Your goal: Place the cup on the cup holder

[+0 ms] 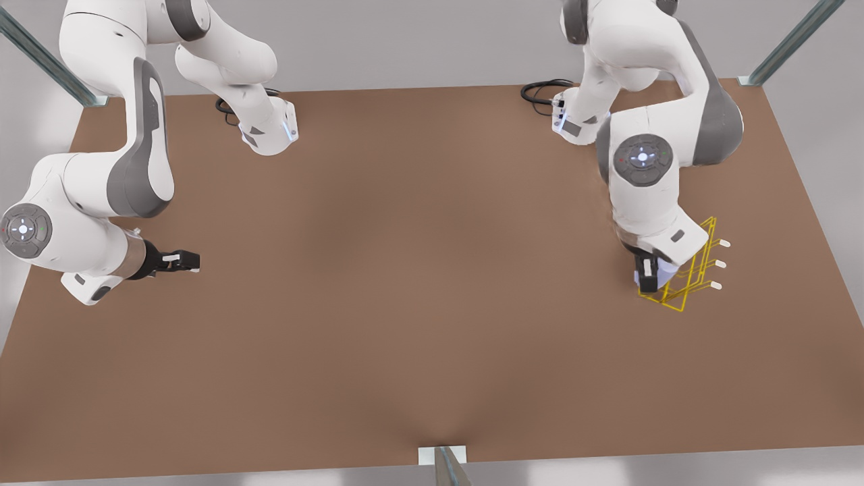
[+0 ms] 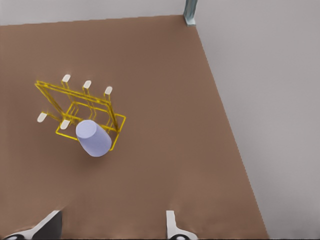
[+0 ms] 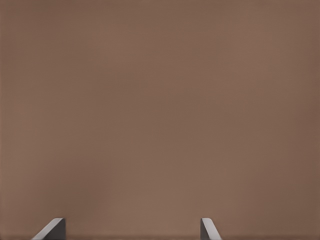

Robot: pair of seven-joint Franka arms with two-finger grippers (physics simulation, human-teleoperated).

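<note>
The pale lavender cup (image 2: 93, 138) (image 1: 667, 271) hangs tilted, base outward, on the near side of the yellow wire cup holder (image 2: 70, 94) (image 1: 677, 302). The holder stands near the table's edge at the front view's right, and its white-tipped pegs stick out both sides. My left gripper (image 2: 111, 227) (image 1: 648, 280), on the arm at the front view's right, is open. It hovers high above the cup, and its fingertips (image 2: 171, 222) stay clear of it. My right gripper (image 3: 130, 229) (image 1: 187, 260) waits open and empty over bare table at the front view's left.
The brown table (image 1: 418, 304) ends a short way past the holder, with a metal post (image 2: 190, 11) at its corner. Black cables (image 1: 543, 89) lie by the arm bases at the back. Another post (image 1: 442, 466) stands at the middle of the front edge.
</note>
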